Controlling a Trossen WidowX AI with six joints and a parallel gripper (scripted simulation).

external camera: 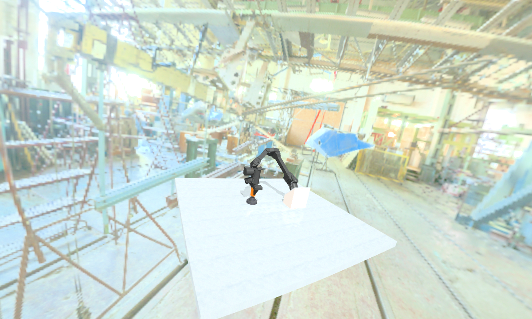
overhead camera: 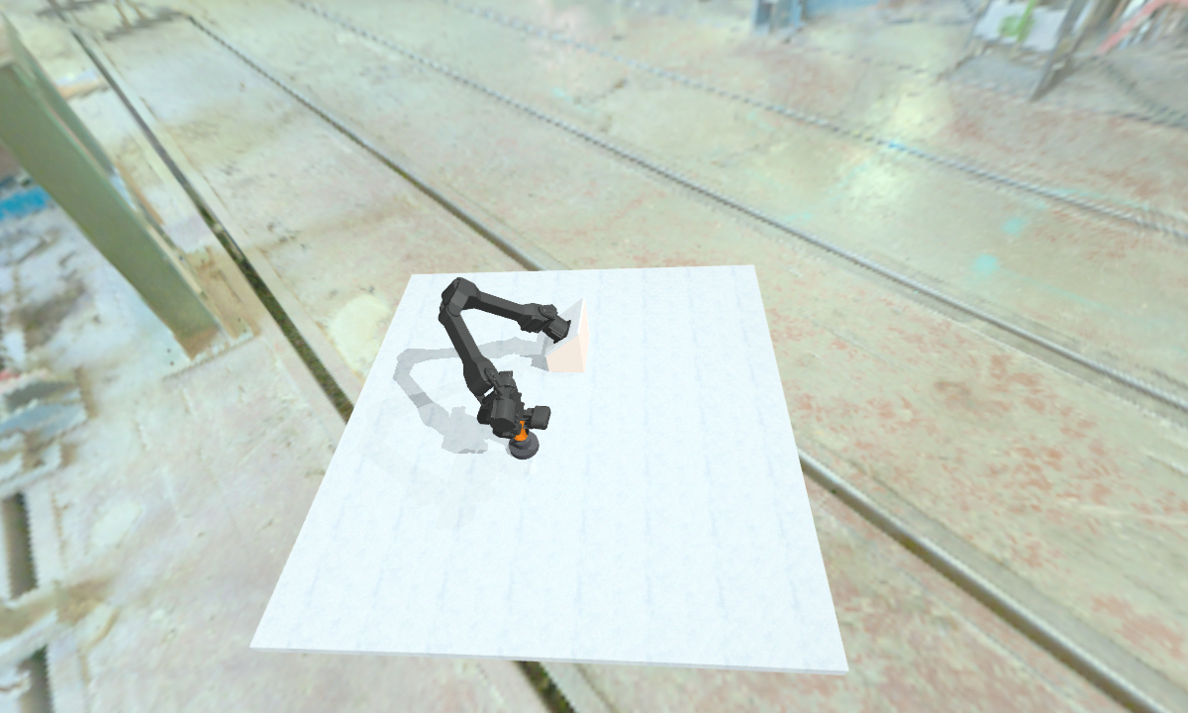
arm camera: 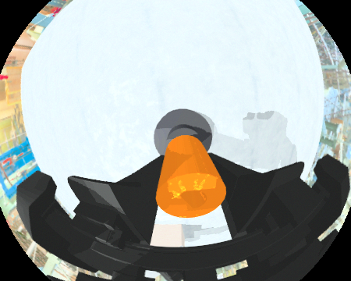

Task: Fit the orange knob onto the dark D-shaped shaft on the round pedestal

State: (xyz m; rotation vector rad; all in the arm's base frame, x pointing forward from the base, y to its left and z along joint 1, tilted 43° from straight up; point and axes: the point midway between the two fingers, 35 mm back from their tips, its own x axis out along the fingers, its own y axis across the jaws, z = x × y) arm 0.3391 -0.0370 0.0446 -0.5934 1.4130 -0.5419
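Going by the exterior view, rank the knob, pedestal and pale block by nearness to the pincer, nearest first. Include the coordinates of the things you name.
1. Knob (overhead camera: 521, 433) (external camera: 252, 192) (arm camera: 189, 168): between the fingers of the pincer (external camera: 252, 191) (arm camera: 191, 183).
2. Pedestal (overhead camera: 524, 450) (external camera: 251, 201) (arm camera: 171, 121): just below the knob.
3. Block (overhead camera: 567, 356) (external camera: 297, 199) (arm camera: 168, 235): off to the right in that view, at the arm's base.

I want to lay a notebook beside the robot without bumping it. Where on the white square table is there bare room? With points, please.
Widest: the white square table's (overhead camera: 669, 532) (external camera: 283, 254) stretch from the dark round pedestal (overhead camera: 524, 450) (external camera: 251, 201) (arm camera: 168, 121) to the top view's near edge; also right of the pale block (overhead camera: 566, 357) (external camera: 296, 199). Crowded: around the pedestal, under the black arm (overhead camera: 462, 341) (external camera: 279, 161).
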